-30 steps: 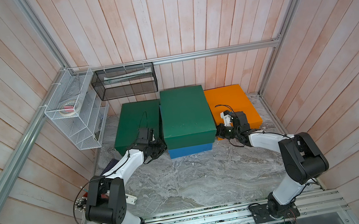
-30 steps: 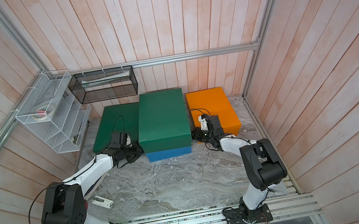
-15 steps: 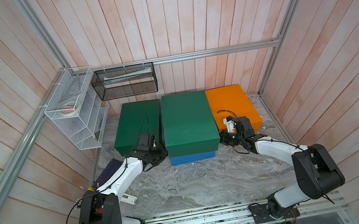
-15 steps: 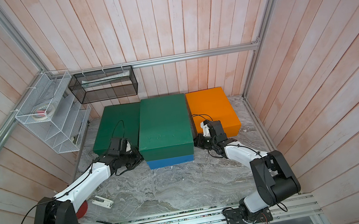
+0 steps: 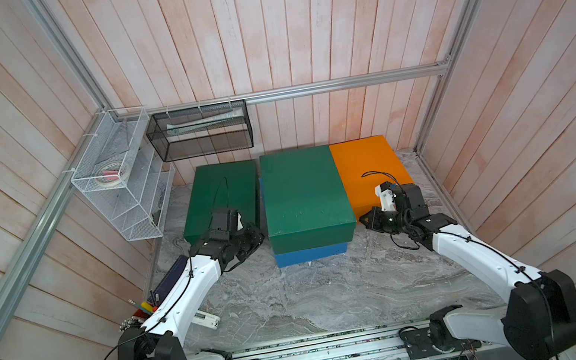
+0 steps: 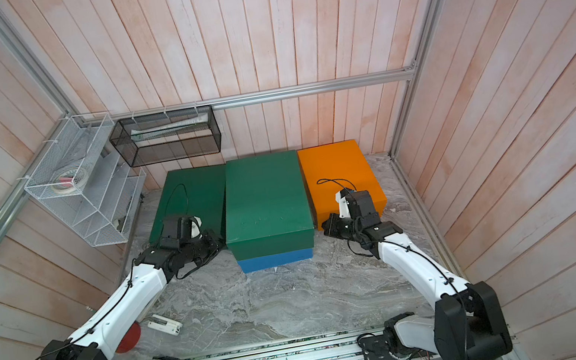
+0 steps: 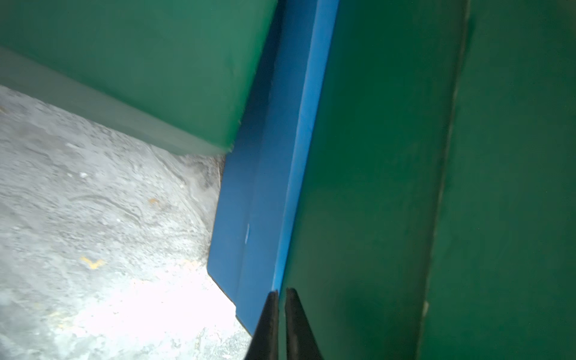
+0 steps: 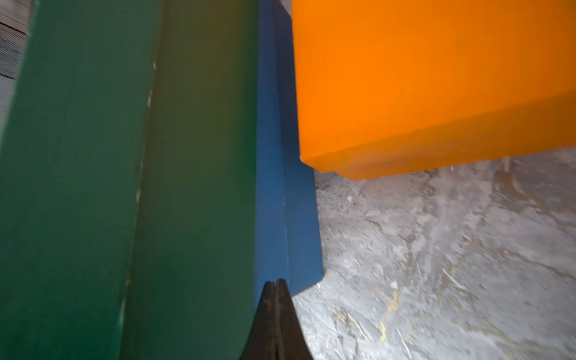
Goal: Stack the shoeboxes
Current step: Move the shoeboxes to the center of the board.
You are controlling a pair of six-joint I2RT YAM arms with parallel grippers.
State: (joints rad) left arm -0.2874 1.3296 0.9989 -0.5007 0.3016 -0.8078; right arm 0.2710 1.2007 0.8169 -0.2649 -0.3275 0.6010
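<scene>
- One green box is set on top of the blue box, in the middle of the desk toward the back wall. This first stacking is judged done.
- In the left wrist view a narrow strip of the blue box's top is left uncovered along one long side. The upper box is perhaps shifted a little off square, though this cannot be settled from the top views.
- The second green box is seen flat on the desk, just beside the pair on its left.
- The orange box is seen flat on the desk, close against the pair on its right.
- The left tool is closed, with only a slit between its fingers, and nothing is gripped. Its tips are placed at the left side of the pair, at the seam between the two boxes.
- The right tool is closed fully and nothing is gripped. Its tips are placed at or just beside the near right corner of the blue box.
- Two boxes are not yet lifted onto the pile, so about a third of the task is counted as done.
</scene>
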